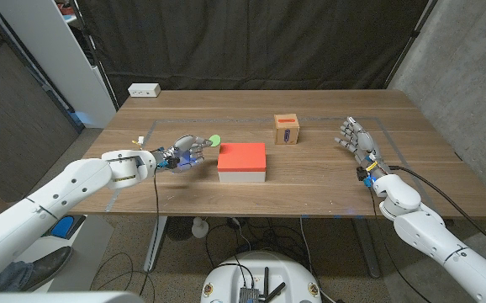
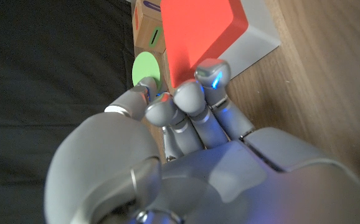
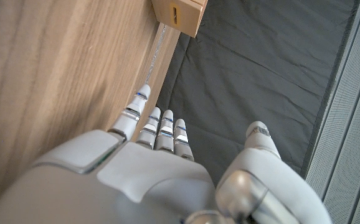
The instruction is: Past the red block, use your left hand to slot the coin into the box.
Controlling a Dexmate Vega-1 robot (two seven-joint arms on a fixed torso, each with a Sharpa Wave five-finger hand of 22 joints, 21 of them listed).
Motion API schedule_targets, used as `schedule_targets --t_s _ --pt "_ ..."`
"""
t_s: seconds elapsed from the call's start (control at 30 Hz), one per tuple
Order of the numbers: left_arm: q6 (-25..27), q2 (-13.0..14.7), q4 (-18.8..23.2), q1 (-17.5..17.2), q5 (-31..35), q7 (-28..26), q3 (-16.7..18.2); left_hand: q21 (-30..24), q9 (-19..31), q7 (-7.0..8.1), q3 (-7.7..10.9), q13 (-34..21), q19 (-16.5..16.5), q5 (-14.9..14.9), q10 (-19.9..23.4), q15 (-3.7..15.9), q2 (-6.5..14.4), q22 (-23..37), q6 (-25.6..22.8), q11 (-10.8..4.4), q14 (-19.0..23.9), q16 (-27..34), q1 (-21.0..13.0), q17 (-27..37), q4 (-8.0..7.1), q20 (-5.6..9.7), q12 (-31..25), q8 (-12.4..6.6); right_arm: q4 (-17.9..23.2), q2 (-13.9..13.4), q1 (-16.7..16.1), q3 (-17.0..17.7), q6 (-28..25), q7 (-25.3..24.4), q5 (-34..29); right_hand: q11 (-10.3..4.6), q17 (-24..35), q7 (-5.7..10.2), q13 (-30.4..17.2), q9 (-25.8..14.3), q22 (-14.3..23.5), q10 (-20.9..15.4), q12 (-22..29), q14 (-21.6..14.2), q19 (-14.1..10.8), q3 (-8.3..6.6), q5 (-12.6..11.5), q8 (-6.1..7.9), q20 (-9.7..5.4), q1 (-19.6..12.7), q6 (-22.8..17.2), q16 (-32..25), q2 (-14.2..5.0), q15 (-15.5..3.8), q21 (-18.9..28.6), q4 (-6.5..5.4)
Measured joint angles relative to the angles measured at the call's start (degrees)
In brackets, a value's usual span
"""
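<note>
My left hand (image 1: 186,153) hovers just left of the red block (image 1: 241,156) and pinches a light green coin (image 1: 214,140) at its fingertips. In the left wrist view the coin (image 2: 146,70) sticks out beyond the curled fingers (image 2: 186,99), beside the red block (image 2: 202,34). The small wooden box (image 1: 287,129) with a slot on its top stands behind the block, towards the right; its slotted face (image 2: 150,31) shows past the coin. My right hand (image 1: 356,141) stands on the table's right side, fingers spread and holding nothing.
The red block rests on a white base (image 1: 243,175) in the middle of the table. A white power strip (image 1: 144,90) lies at the back left corner. A cable (image 1: 155,198) hangs off the front edge under my left arm.
</note>
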State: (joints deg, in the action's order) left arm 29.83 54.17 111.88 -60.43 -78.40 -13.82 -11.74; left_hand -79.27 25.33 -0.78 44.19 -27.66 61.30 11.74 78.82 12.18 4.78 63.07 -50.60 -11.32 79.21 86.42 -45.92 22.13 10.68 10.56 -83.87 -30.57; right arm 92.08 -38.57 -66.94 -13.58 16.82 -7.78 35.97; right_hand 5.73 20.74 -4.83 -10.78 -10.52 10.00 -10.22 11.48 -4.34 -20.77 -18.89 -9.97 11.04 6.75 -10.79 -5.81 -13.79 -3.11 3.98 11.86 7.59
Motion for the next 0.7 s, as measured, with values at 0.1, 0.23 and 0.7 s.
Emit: schedule_targets --t_s 0.1,0.23,0.7 --pt "-1.3 -0.4 0.2 -0.3 1.1 0.2 0.2 -0.1 0.0 -0.04 0.0 0.0 -0.1 0.0 0.0 0.0 -0.2 -0.4 0.0 0.03 0.0 0.0 -0.2 0.0 0.0 0.1 0.0 0.02 0.7 -0.2 -0.5 0.3 -0.1 -0.5 -0.1 0.0 0.0 0.0 0.0 0.0 0.0 0.0 0.0 0.0 0.0 0.0 0.0 0.0 0.0 0.0 0.0 0.0 0.0 0.0 0.0 0.0" --pt "-2.8 -0.9 0.7 -0.6 3.1 -0.1 0.2 -0.4 0.1 -0.04 0.0 0.2 -0.1 0.1 0.1 0.0 -0.2 -0.5 0.0 0.08 0.0 0.0 -0.2 0.1 0.0 0.1 0.5 0.22 1.3 -0.2 -1.0 0.6 -0.1 -0.8 -0.2 0.0 0.0 0.0 0.0 0.0 0.0 0.0 0.0 0.0 0.0 0.0 0.0 0.0 0.0 0.0 0.0 0.0 0.0 0.0 0.0 0.0" --pt "-9.5 -3.5 3.5 -1.3 14.9 -5.8 -1.3 -1.9 0.2 -0.05 0.48 -0.3 -0.4 0.2 0.2 -0.22 -0.4 1.6 0.0 0.18 0.2 0.2 -0.4 0.3 -0.49 0.0 0.2 0.46 2.5 -0.1 -2.5 1.5 0.4 -1.6 -0.5 0.0 0.0 0.0 0.0 0.0 0.0 0.0 0.0 0.0 0.0 0.0 0.0 0.0 0.0 0.0 0.0 0.0 0.0 0.0 0.0 0.0"
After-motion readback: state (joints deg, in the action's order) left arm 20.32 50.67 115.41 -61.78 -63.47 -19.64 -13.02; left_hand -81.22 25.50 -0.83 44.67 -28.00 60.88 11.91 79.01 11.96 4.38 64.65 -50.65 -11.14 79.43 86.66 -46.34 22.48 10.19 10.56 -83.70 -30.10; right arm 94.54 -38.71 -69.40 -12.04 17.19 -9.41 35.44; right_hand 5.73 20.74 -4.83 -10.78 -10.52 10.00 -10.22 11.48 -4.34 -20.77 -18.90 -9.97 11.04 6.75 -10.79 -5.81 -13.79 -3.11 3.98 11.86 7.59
